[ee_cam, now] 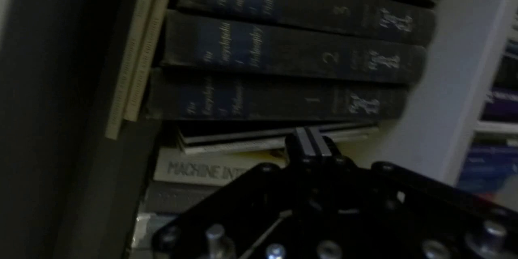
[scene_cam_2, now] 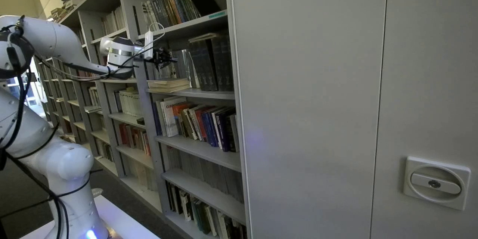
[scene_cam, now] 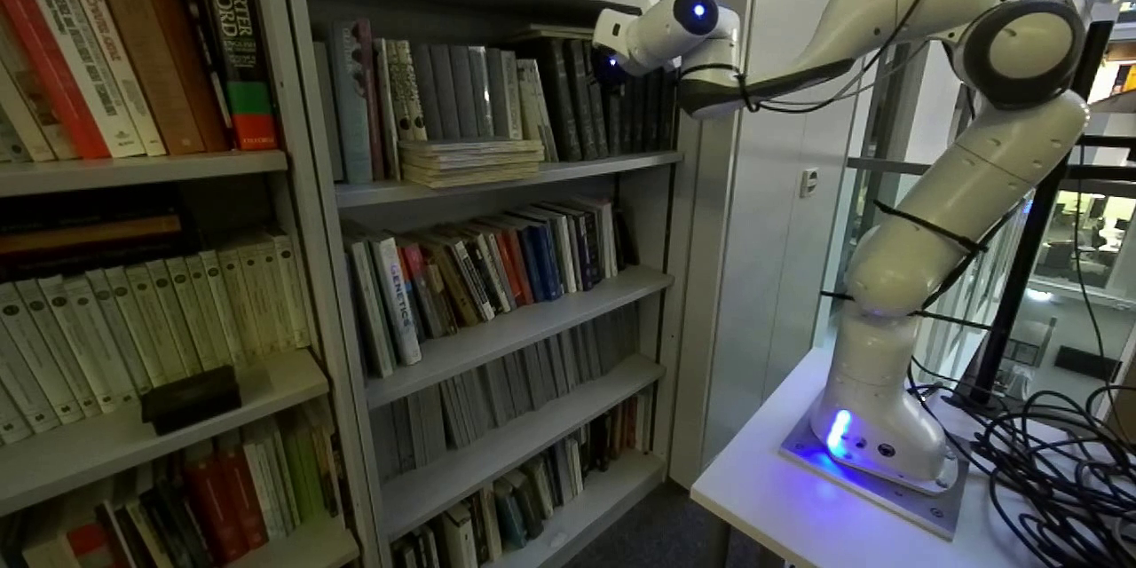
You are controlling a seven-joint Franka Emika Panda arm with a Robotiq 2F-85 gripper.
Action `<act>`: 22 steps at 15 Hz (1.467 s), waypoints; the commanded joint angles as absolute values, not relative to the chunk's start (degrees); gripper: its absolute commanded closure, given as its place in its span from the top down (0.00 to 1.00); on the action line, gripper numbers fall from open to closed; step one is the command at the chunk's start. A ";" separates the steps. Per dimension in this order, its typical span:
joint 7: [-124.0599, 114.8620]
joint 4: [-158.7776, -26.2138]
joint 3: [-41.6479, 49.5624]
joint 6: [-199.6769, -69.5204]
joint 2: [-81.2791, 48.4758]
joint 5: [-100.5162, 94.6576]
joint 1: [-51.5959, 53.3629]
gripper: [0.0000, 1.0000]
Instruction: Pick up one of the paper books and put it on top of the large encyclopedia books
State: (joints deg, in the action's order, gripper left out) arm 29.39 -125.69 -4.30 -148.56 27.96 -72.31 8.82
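The large encyclopedia books (ee_cam: 283,50) are dark volumes standing in a row, numbered 1 to 3 in the wrist view; they also show in both exterior views (scene_cam: 568,98) (scene_cam_2: 214,63). Two thin cream books (ee_cam: 139,48) lie flat across their tops. A low stack of pale paper books (scene_cam: 470,161) (scene_cam_2: 168,85) lies at the front edge of the same shelf, left of the encyclopedias. My gripper (ee_cam: 312,141) (scene_cam_2: 174,59) is shut, its fingertips together and nothing between them. It points at the shelf, in front of slim books beside volume 1 and above the stack's level.
Upright grey and white books (scene_cam: 457,89) line the shelf behind the stack. The shelf board above (scene_cam_2: 186,24) and the upright panel (scene_cam_2: 140,82) frame the bay. A tall cabinet (scene_cam_2: 310,82) adjoins its right side. Cables (scene_cam: 799,106) run along the arm.
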 commanded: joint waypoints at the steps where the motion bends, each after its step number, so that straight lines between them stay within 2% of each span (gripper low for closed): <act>1: 34.37 -136.34 -2.31 -144.51 37.35 -56.93 14.45 0.00; 7: 41.61 -137.23 -7.11 -113.30 43.02 -37.37 18.78 0.00; 10: 44.66 -135.23 -7.37 -101.66 42.99 -28.57 20.78 0.00; 14: 47.03 -131.99 -6.02 -92.81 40.61 -17.66 22.34 0.00; 19: 48.25 -129.94 -4.46 -89.37 36.98 -8.57 21.95 0.00; 20: 48.68 -129.82 -4.09 -89.76 36.46 -7.16 22.07 0.17; 21: 48.94 -129.58 -3.90 -89.88 35.82 -5.92 22.04 0.16; 22: 49.19 -129.56 -3.72 -90.94 35.80 -4.85 22.00 0.34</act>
